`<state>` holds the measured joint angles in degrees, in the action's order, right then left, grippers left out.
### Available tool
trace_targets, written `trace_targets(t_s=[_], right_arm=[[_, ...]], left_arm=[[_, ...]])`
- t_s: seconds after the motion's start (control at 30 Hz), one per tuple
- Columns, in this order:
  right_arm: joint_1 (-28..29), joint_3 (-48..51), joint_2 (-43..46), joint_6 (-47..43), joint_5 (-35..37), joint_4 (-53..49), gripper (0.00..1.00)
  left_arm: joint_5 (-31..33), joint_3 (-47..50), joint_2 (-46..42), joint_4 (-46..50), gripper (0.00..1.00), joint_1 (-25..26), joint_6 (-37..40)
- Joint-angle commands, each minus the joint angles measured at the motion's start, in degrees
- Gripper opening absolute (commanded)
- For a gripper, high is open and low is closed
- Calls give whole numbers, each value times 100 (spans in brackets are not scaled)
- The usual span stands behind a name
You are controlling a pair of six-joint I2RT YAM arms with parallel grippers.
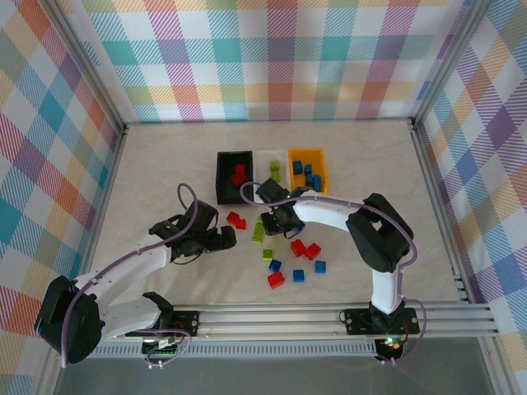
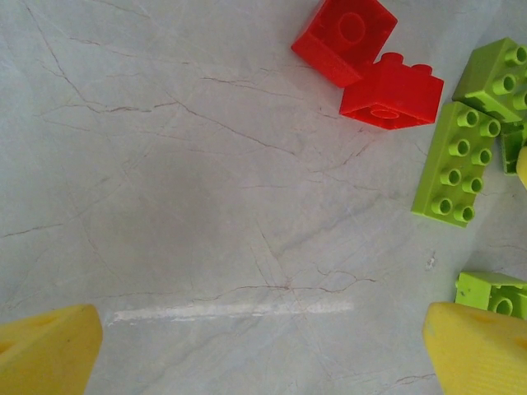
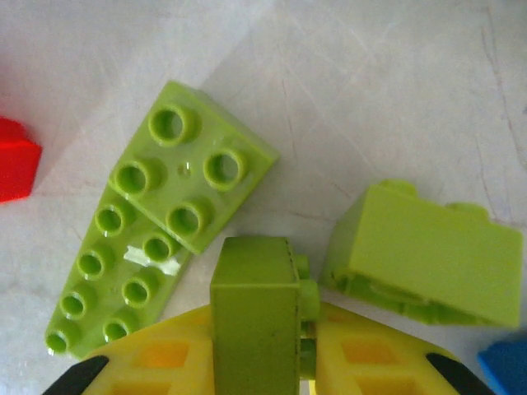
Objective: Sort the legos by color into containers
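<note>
My right gripper (image 3: 262, 337) is shut on a lime green lego (image 3: 255, 304), held on its side between the yellow fingers just above the table. Around it lie a square green lego (image 3: 198, 177), a long green plate (image 3: 107, 288) and a tipped green brick (image 3: 428, 255). My left gripper (image 2: 263, 350) is open over bare table, its yellow fingers (image 2: 45, 350) far apart. Two red legos (image 2: 394, 92) and green legos (image 2: 457, 164) lie beyond it. The black bin (image 1: 222, 177), white bin (image 1: 265, 158) and yellow-orange bin (image 1: 323, 169) stand side by side behind both grippers.
Loose red legos (image 1: 305, 248) and blue legos (image 1: 298, 275) lie in front of the right gripper (image 1: 272, 224). A red pair (image 1: 236, 220) sits between it and the left gripper (image 1: 224, 239). Metal rails edge the table on the left, right and front.
</note>
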<state>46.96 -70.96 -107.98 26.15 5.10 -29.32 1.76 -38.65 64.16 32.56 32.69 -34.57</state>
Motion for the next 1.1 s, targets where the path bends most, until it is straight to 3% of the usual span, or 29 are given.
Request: trace_targets(t_s=[0.0,0.2,0.57,0.7,0.83,1.07], right_arm=[[59,240,701,-11,-275,-71,26],[-197,-141,1232,-217,-229,-362,26],[-1146,-2452,-654,-556,-282,-652,26],[-1233,-3019,-1110,-568,-211,-855,38],[-1232,-2904,-886,-567,-226,-716,53],[-1233,-1562,245,-434,-269,-255,56]], left_arm=[[-87,-9,62,-110,100,-95,25],[-170,-122,215,-191,100,-95,170],[-613,-653,1070,-254,100,-79,542],[-684,-820,1270,-274,100,-61,642],[-677,-1001,1467,-251,99,8,730],[-546,-1653,2198,21,92,387,1038]])
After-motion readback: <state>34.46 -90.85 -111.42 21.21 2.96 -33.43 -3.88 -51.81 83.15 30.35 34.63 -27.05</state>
